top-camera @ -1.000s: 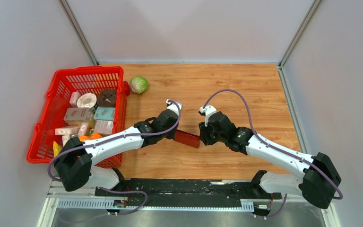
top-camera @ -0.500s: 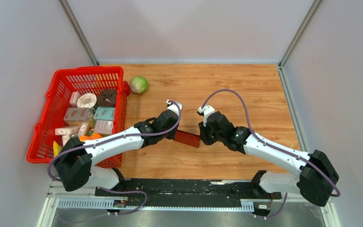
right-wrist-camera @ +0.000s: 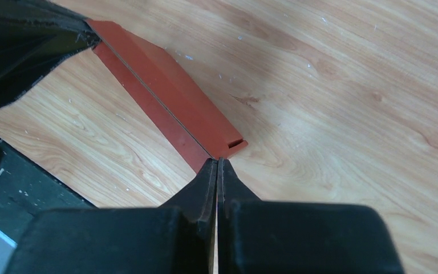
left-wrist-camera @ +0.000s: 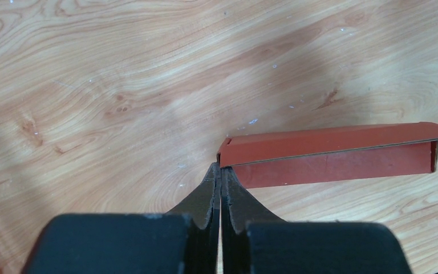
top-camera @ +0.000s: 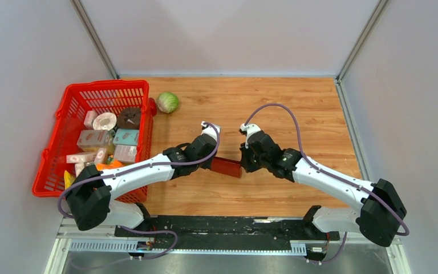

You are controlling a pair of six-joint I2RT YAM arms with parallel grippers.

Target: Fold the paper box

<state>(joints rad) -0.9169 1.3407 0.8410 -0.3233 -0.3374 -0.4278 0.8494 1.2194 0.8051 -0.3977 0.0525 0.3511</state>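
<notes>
Top external view: we found the paper box (top-camera: 226,166) right of the basket (top-camera: 105,84). The left gripper (top-camera: 212,164) and right gripper (top-camera: 243,166), jaws closed, each pinched one box end.

Light wood-grain table (top-camera: 274,108) is enclosed on three sides by plain pale grey walls (top-camera: 228,34). Metal posts (top-camera: 94,37) are set in the far corners. Even lighting and soft shadows are noted.

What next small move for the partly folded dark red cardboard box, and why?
Probably ease both ends inward to fold it further: left fingers and right fingers look pinched shut on opposite ends of the partly folded dark red cardboard box.
</notes>
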